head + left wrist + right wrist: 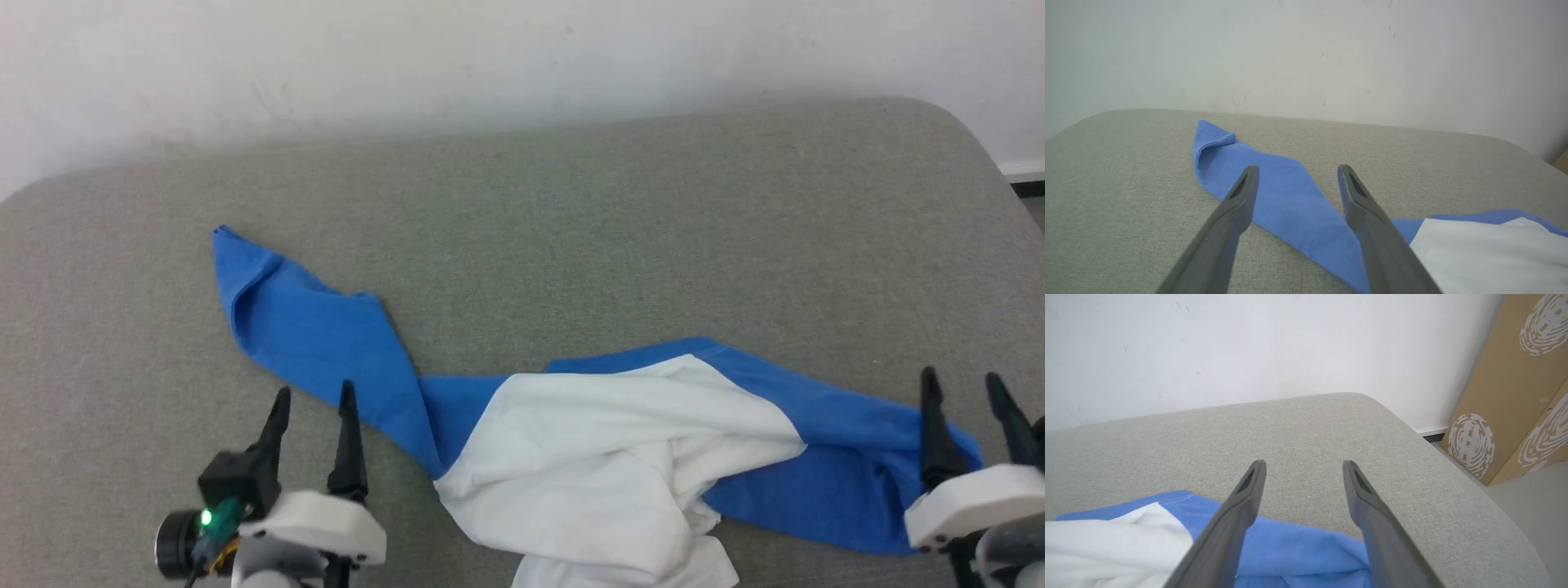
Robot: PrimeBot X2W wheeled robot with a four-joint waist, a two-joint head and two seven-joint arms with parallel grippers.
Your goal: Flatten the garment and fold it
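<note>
Flattening is being judged barely begun: the shirt [604, 441] is lying twisted across the lower half of the head view on the grey worktop [571, 188], the left jaws at lower left and right jaws at lower right being held wide open, empty, beside its blue sleeves. A grasp on each sleeve end is being called for next; the white hem is being cut off by the bottom edge.

Bright, even, diffuse light overall. Soft shadow band on the wall [490, 122] along the far edge of the grey pad [571, 212]; faint shade in the garment [620, 441] folds. Head view slightly grainy. Wrist views bow the pad's far edge; left gripper [1298, 166], right gripper [1304, 461] soft near the lens
</note>
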